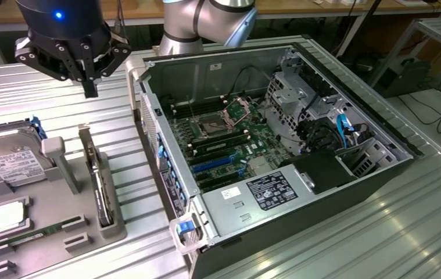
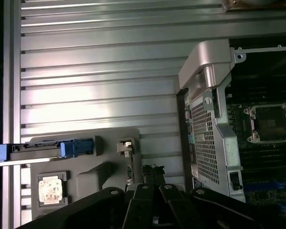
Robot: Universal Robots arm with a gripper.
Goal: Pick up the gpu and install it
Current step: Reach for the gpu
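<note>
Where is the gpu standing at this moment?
In the exterior view, the gpu stands on edge in the grey holder on the exterior view's left, between the hard drive and the open computer case.

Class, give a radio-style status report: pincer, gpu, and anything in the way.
Pincer shut, empty, raised over table. The gpu upright in grey holder, untouched. Nothing between them.

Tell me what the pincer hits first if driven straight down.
Likely the ribbed silver metal tabletop beside the grey plastic holder; the shut black pincer hangs near the end of the thin dark gpu card, so depth leaves that uncertain.
</note>
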